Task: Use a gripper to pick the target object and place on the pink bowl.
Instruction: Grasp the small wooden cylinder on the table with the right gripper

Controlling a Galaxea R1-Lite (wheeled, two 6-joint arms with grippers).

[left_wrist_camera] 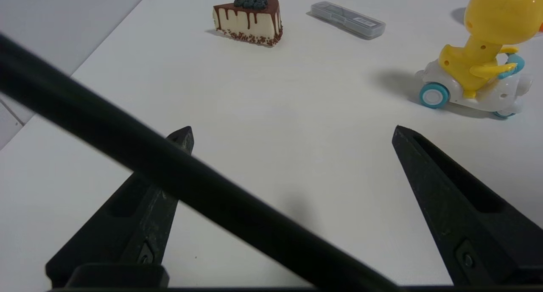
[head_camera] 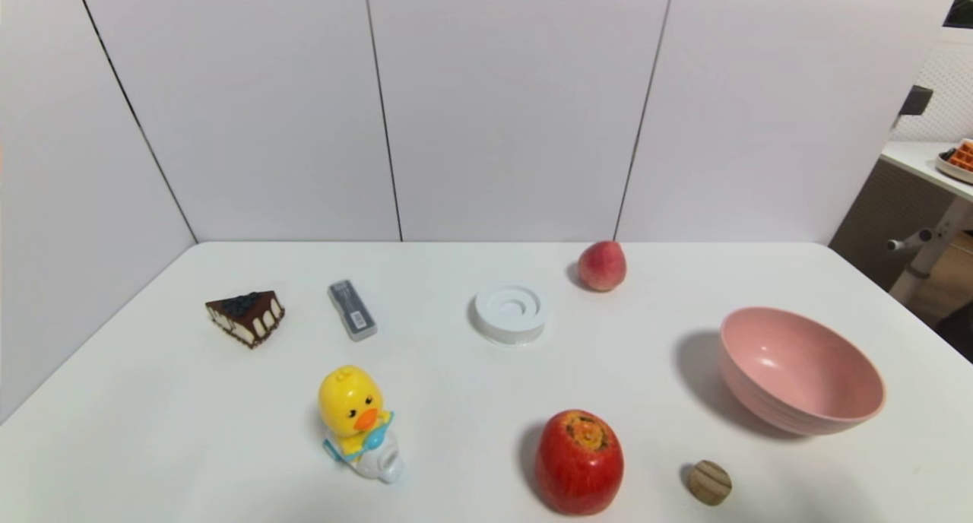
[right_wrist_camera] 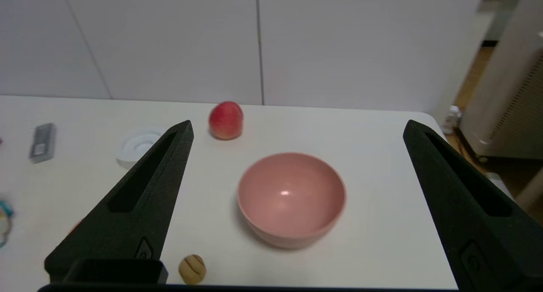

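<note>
White panels back the table (head_camera: 471, 401). From the head I see neither arm; the block (head_camera: 709, 483) sits on the near right edge, apart from the apple (head_camera: 579, 462), with the bowl (head_camera: 801, 371) just behind it, so I judge the right arm suits this. My left gripper (left_wrist_camera: 292, 133) hangs spread and empty near the duck (left_wrist_camera: 481, 56), parked. My right gripper (right_wrist_camera: 297, 128) hovers spread and empty, framing the bowl (right_wrist_camera: 292, 198), the block (right_wrist_camera: 192, 269) near one finger.
</note>
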